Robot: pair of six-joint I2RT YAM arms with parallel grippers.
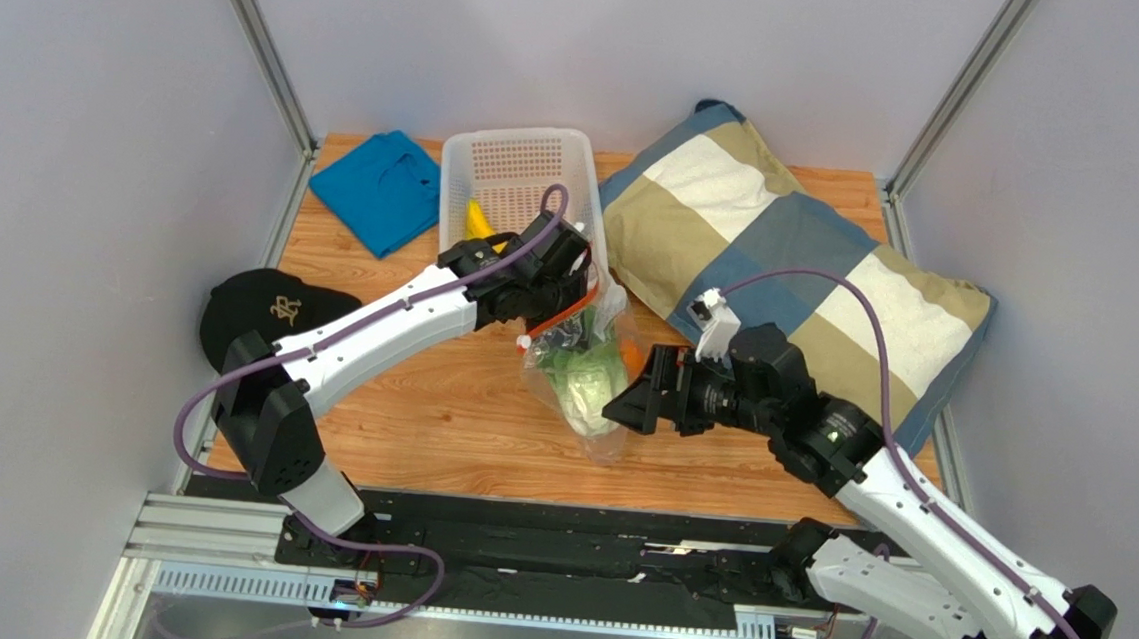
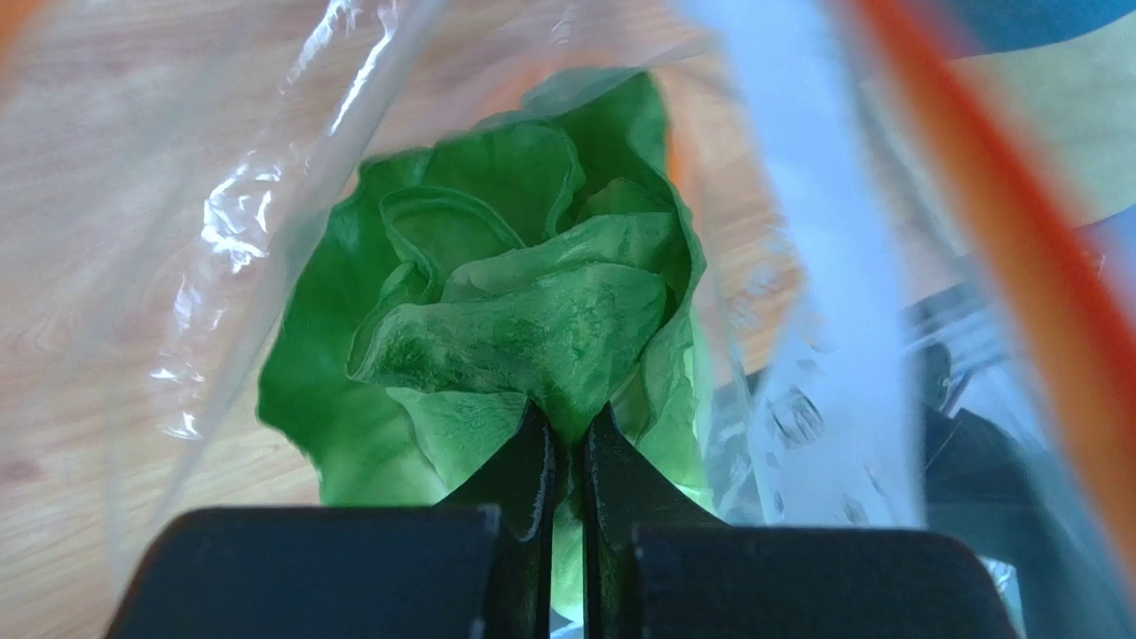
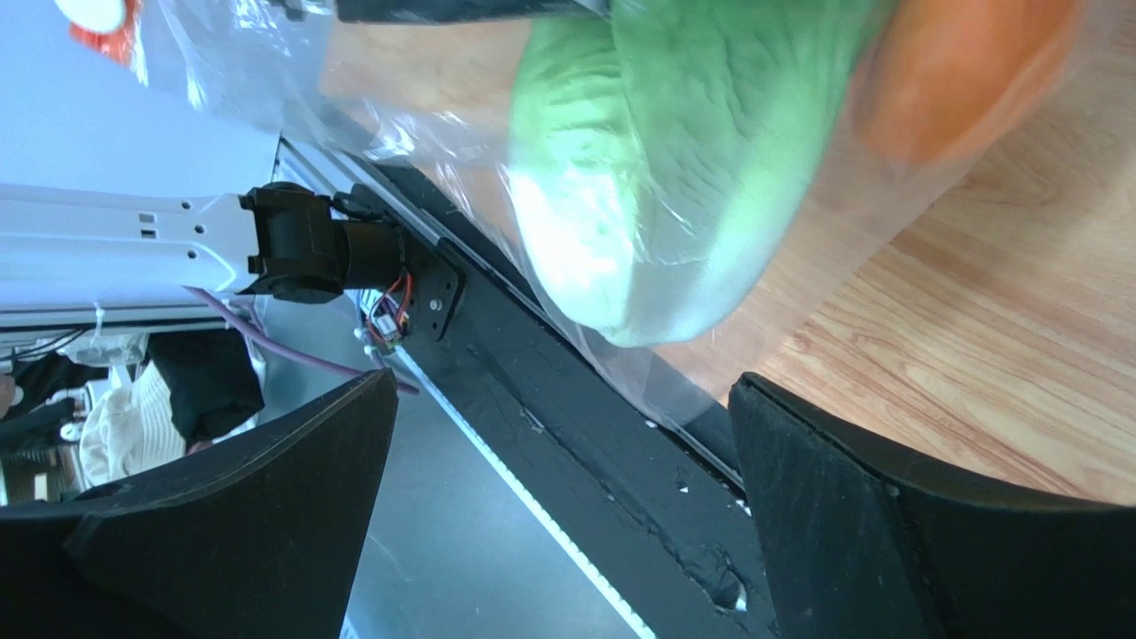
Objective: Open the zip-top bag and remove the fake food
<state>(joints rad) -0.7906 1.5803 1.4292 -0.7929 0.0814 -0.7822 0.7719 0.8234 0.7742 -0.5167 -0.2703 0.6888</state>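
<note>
The clear zip-top bag (image 1: 595, 412) hangs from its top rim down to the wooden table, its orange-red zip strip (image 2: 994, 213) running past my left gripper (image 1: 572, 302). That gripper (image 2: 567, 426) is shut on the lettuce's leaves, looking down into the bag. Inside lie a green-white lettuce head (image 1: 582, 384) (image 2: 534, 306) (image 3: 667, 173) and a round orange (image 3: 960, 67). My right gripper (image 1: 627, 409) (image 3: 563, 386) stands wide open just beside the bag's lower end, nothing between its fingers. A yellow banana bunch (image 1: 477, 223) lies in the basket.
A white perforated basket (image 1: 528, 139) stands at the back centre, behind the left gripper. A striped pillow (image 1: 806, 261) fills the back right, a blue cloth (image 1: 379, 186) lies back left, and a black cap (image 1: 268, 306) sits at the left edge.
</note>
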